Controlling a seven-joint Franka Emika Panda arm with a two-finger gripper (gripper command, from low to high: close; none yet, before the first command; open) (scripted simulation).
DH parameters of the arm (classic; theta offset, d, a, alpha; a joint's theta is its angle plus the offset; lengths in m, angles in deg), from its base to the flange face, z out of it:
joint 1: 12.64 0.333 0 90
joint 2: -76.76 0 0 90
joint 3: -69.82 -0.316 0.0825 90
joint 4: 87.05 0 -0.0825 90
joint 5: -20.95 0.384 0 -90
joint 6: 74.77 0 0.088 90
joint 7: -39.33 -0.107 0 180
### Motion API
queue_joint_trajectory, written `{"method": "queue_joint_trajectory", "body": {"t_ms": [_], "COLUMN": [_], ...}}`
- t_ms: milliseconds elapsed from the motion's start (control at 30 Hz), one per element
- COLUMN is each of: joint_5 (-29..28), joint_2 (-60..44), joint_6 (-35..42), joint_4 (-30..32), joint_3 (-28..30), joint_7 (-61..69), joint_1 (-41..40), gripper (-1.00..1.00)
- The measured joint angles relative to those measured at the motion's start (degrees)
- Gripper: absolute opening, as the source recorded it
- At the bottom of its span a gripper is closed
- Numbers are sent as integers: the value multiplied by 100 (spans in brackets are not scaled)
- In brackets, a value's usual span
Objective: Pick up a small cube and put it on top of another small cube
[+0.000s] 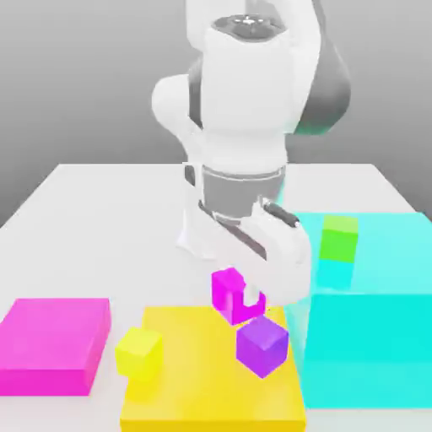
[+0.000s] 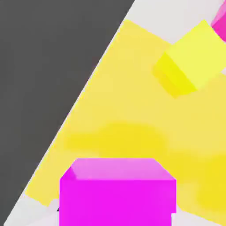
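Small bright magenta-pink cube [image 1: 229,292]: in the exterior view we see it pinched in the end effector [image 1: 245,297], lifted clear above the flat yellow slab [image 1: 211,380].
End effector: pressed together on that cube; the white arm [image 1: 245,126] reaches down toward us over the pale counter [image 1: 101,219].
Small violet-purple cube [image 1: 262,344]: resting on the yellow slab, just below the held cube and toward the exterior view's right.
Neighbours: a small yellow cube [image 1: 140,351] on the slab's far side from it, a wide magenta slab [image 1: 55,342] on the exterior view's left, a large cyan block [image 1: 371,312] carrying a small green cube [image 1: 339,238].
Hand view: the magenta-pink cube [image 2: 118,192] sits close to the camera, with the yellow slab [image 2: 123,119] beneath and the small yellow cube [image 2: 190,57] beyond.
Step, as we judge it: carry phase, grasp done, stacking not yet done.
Next move: we would centre the held cube over the violet-purple one, square the faces, lower until they meet, then release.
Writing: no brands, labels or text on anything.
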State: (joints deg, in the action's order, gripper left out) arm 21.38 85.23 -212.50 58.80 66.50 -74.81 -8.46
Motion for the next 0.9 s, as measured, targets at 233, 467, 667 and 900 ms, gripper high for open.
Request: {"method": "queue_joint_trajectory", "body": {"t_ms": [233,467,667,900], "joint_5": [-167,-317,-382,-376], "joint_2": [-93,-267,-424,-600], "joint_6": [-171,-357,-519,-710], "joint_4": [90,127,158,196], "joint_3": [-76,-96,-99,-93], "joint_7": [-233,-343,-390,-384], "joint_1": [-6,-37,-51,-50], "gripper": [-100,-100,-100,-100]}}
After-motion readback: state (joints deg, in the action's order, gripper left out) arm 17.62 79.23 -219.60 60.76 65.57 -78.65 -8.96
